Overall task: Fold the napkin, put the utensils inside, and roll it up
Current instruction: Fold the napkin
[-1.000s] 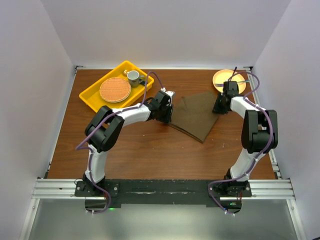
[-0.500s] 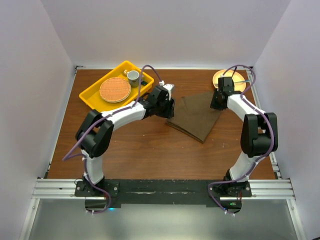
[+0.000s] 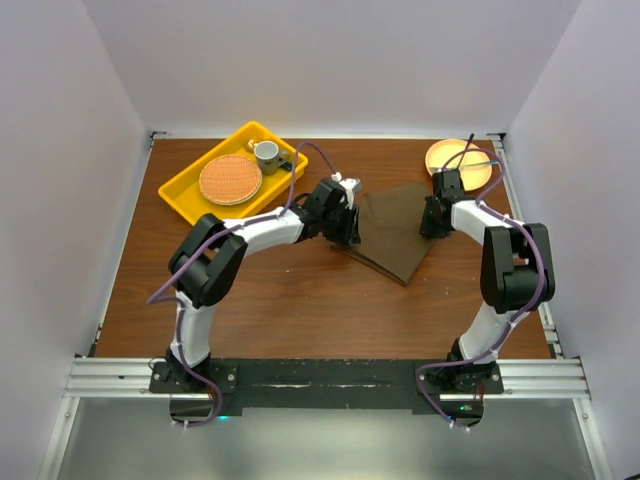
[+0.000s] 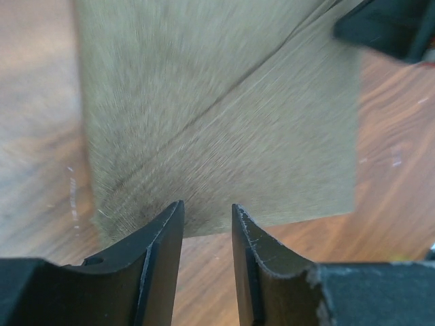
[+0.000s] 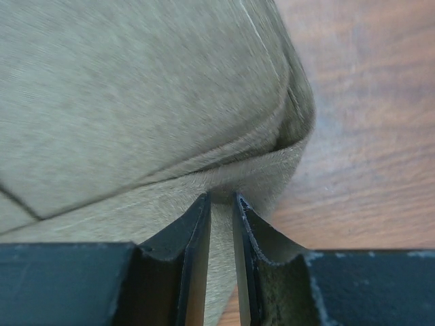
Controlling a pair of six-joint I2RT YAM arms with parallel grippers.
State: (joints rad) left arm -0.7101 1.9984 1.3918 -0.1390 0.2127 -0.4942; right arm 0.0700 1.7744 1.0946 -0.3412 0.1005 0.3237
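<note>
The olive-brown napkin (image 3: 395,232) lies partly folded on the wooden table, with a diagonal crease in the left wrist view (image 4: 224,122). My left gripper (image 3: 349,226) is at its left edge, open, with the fingertips (image 4: 175,212) at the cloth's near edge and nothing between them. My right gripper (image 3: 431,217) is at the napkin's right corner. In the right wrist view this gripper (image 5: 221,197) is slightly open at a raised fold of the napkin (image 5: 136,102). No gold utensils are in view.
A yellow tray (image 3: 185,196) at the back left holds a round orange woven mat (image 3: 230,178) and a mug (image 3: 266,153). A pale plate (image 3: 443,152) with a dark spoon stands at the back right. The right gripper's black body (image 4: 394,27) shows in the left wrist view.
My left gripper has moved right to the napkin's left edge. My right gripper has stayed near the napkin's right corner, slightly open.
</note>
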